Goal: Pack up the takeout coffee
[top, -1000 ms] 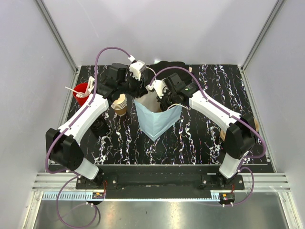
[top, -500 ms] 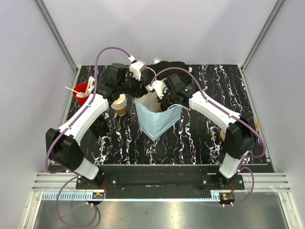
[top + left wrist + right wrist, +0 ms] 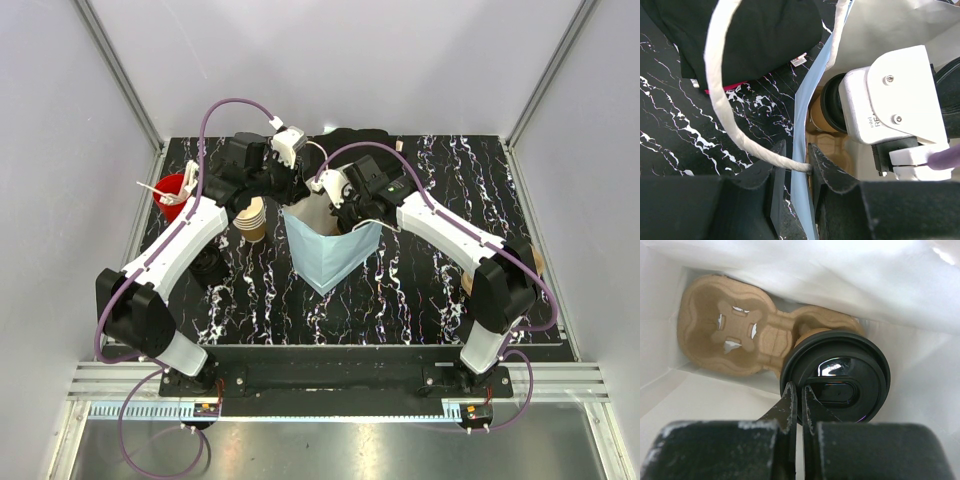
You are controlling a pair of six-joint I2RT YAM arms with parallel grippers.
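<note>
Right wrist view: the coffee (image 3: 835, 382) sits in the tray (image 3: 720, 335) inside the bag (image 3: 890, 285). I think my right gripper (image 3: 799, 400), closed, should next open, while my left gripper (image 3: 795, 156) straddles the bag's edge.

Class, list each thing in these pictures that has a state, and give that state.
bag: upright, mouth open
takeout coffee: lidded, upright in the carrier
carrier: inside the bag, one pocket empty
left gripper: part open around the bag's wall
right gripper: shut, tips at the coffee's top
cup stack: nested, upright
</note>
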